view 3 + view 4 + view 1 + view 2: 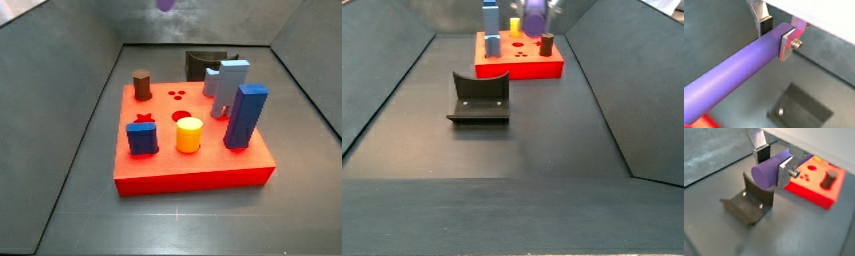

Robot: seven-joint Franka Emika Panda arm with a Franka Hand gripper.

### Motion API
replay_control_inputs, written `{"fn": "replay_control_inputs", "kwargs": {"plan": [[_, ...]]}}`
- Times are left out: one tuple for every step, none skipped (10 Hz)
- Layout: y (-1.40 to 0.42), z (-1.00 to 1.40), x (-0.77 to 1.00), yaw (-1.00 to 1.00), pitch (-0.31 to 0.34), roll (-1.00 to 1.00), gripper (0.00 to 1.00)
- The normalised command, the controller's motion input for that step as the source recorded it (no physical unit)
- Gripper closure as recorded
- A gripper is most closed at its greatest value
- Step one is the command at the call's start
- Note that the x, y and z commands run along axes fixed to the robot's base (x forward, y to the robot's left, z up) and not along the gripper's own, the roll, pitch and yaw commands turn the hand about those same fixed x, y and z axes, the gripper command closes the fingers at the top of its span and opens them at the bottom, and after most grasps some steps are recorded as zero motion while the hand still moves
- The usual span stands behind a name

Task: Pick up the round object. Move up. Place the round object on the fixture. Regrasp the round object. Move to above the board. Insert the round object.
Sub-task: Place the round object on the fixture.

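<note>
My gripper (776, 37) is shut on the round object (734, 75), a slim purple peg that lies crosswise between the silver fingers (786, 44) and sticks out far to one side. In a wrist view the gripper (774, 164) hangs in the air high above the dark fixture (751, 203), with the peg's (767, 173) flat end facing the camera. The red board (817, 187) lies beyond it. In both side views the peg (536, 15) shows high up, its tip (166, 4) at the picture's edge. The fixture (478, 97) stands on the floor in front of the board (519, 66).
On the board (187, 170) stand a brown cylinder (142, 84), a yellow cylinder (190, 134), blue blocks (247, 115) and a pale blue-grey block (230, 82). Sloping dark walls (389, 90) close in the floor on both sides.
</note>
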Motion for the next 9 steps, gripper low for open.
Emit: {"fn": "replay_control_inputs", "kwargs": {"plan": [[-0.5, 0.03, 0.94, 0.23, 0.122, 0.02, 1.0], [-0.28, 0.02, 0.82, 0.14, 0.128, 0.03, 1.0], [-0.16, 0.01, 0.71, 0.09, 0.139, 0.03, 1.0], [-0.11, 0.01, 0.61, 0.06, 0.148, 0.03, 1.0], [-0.05, 0.01, 0.47, 0.04, 0.16, 0.02, 1.0], [-0.03, 0.01, 0.38, 0.03, 0.162, 0.02, 1.0], [-0.03, 0.01, 0.29, 0.03, 0.164, 0.02, 1.0], [-0.01, 0.01, 0.2, 0.02, 0.159, 0.02, 1.0], [0.63, -0.19, 0.67, 0.12, 0.25, -1.0, 1.0]]}}
